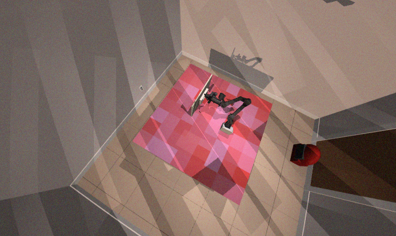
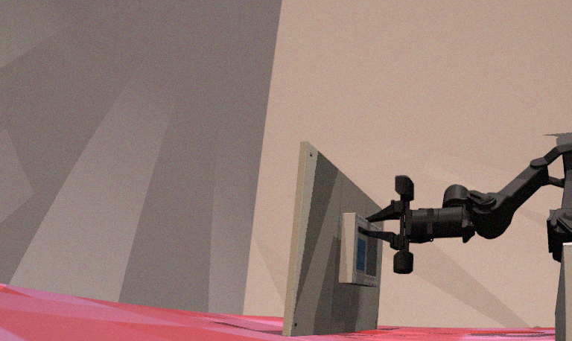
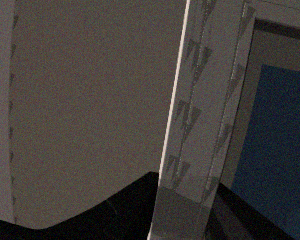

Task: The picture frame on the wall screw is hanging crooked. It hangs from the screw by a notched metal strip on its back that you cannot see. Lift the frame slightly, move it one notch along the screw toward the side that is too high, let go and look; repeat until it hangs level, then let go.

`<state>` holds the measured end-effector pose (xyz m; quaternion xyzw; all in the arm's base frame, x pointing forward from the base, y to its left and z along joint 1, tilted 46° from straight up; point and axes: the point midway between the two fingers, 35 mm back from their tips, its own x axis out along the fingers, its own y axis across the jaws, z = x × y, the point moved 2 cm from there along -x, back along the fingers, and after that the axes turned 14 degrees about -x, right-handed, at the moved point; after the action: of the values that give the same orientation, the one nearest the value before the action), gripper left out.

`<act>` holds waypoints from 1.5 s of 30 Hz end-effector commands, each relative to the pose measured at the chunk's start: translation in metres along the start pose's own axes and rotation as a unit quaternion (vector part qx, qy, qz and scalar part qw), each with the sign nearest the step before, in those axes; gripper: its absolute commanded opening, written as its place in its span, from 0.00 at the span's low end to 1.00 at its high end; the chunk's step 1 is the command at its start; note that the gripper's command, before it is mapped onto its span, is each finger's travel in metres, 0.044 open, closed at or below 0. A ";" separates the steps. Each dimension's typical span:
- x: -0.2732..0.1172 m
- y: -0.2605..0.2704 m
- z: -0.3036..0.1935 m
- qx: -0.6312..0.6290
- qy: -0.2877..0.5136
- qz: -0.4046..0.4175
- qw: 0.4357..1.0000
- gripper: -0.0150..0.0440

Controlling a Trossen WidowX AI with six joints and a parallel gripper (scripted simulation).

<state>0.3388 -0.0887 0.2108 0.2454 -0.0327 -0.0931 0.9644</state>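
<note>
The picture frame has pale rails around a blue picture and is at the front of the upright wall panel. My gripper is shut on the frame's top rail, one finger above it and one inside the opening. The rail runs at a slant in the wrist view. Whether the frame is level cannot be told from these angles. The screw and notched strip are hidden behind the frame.
The arm stands on a small pale base on the pink and red mat. A red chair-like object is far off at the right. Room walls are beyond the panel. Hard shadows cross the walls, panel and frame.
</note>
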 end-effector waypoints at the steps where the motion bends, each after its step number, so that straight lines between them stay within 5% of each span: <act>1: 0.000 0.000 0.000 0.017 0.001 0.000 1.000 0.25; 4: 0.000 0.000 0.000 0.017 0.001 0.000 1.000 0.25; 14: 0.000 0.000 0.000 0.012 0.000 0.000 1.000 0.69; 19: -0.005 0.000 0.002 0.009 0.000 0.000 1.000 0.69; 34: -0.100 -0.005 0.000 -0.059 0.003 0.004 0.998 0.69; 45: -0.118 0.053 0.000 -0.056 0.005 0.003 0.998 0.69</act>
<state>0.2392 -0.0304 0.2277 0.1943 -0.0222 -0.0884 0.9767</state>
